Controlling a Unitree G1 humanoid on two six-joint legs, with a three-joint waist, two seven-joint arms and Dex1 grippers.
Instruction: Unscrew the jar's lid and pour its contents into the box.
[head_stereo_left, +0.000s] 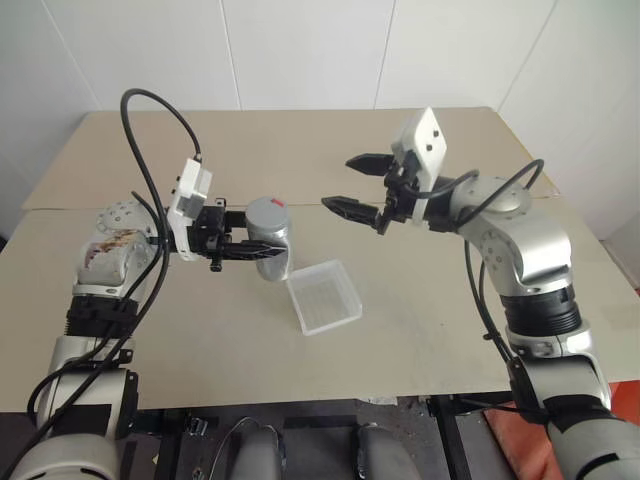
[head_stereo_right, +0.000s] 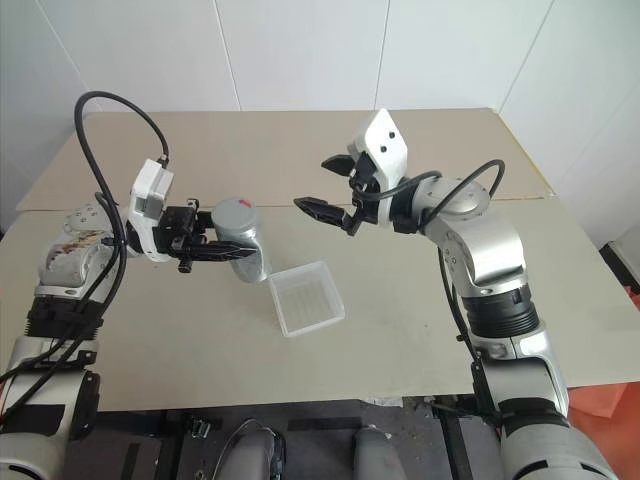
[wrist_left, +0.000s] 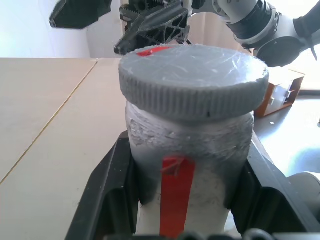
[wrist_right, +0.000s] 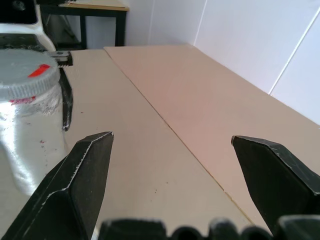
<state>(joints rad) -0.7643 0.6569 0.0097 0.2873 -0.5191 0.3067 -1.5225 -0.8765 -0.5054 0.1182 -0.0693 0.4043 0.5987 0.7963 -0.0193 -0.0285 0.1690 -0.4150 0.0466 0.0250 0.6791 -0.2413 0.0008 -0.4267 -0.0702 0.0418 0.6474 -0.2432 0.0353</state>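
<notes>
Left gripper (head_stereo_left: 262, 250) clamped on the jar (head_stereo_left: 271, 243) body, lid (head_stereo_left: 268, 213) on, above the desk (head_stereo_left: 420, 310); right gripper (head_stereo_left: 346, 183) spread wide, well clear beside it.

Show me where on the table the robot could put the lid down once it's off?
The table is bare along the far edge behind both arms, and along the near edge in front of the box. There is also room right of the box, under the open right gripper. It is crowded in the middle, where the left gripper holds the jar beside the box.
</notes>
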